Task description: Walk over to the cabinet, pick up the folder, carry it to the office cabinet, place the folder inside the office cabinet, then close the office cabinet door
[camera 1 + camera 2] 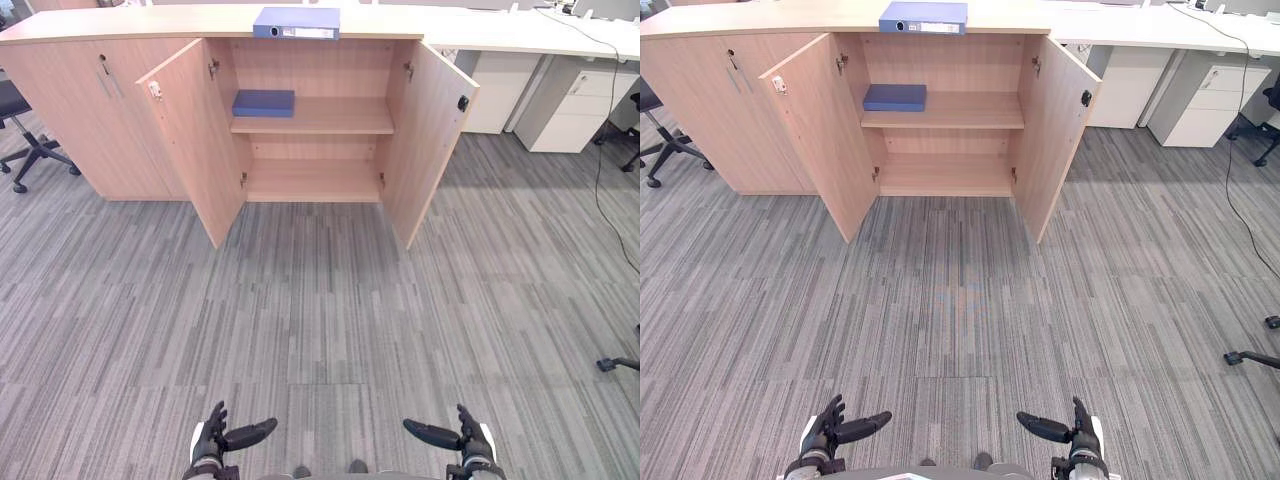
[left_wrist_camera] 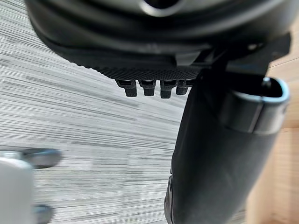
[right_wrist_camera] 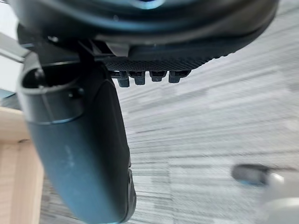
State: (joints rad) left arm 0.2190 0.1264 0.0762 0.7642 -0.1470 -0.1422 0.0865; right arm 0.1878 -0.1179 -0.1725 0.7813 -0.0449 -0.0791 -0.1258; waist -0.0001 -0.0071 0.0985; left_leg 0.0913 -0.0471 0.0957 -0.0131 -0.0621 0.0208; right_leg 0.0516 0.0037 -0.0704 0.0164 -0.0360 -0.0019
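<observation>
A blue ring-binder folder (image 1: 296, 22) lies flat on top of the low wooden cabinet (image 1: 120, 25), above its open compartment. Both doors, left (image 1: 190, 140) and right (image 1: 425, 135), stand swung out. A thinner dark blue folder (image 1: 264, 102) lies at the left of the upper shelf inside; the bottom shelf (image 1: 313, 180) is bare. My left hand (image 1: 215, 437) and right hand (image 1: 465, 435) hang low over the carpet, far from the cabinet, both open and empty. The wrist views show each hand, left (image 2: 219, 154) and right (image 3: 79, 154), over grey carpet with relaxed fingers.
Grey striped carpet (image 1: 320, 310) stretches between me and the cabinet. An office chair (image 1: 20, 140) stands at the far left. White drawer units (image 1: 570, 105) sit under a desk at the back right, with a cable (image 1: 600, 150) hanging down. A chair base (image 1: 615, 365) pokes in at the right.
</observation>
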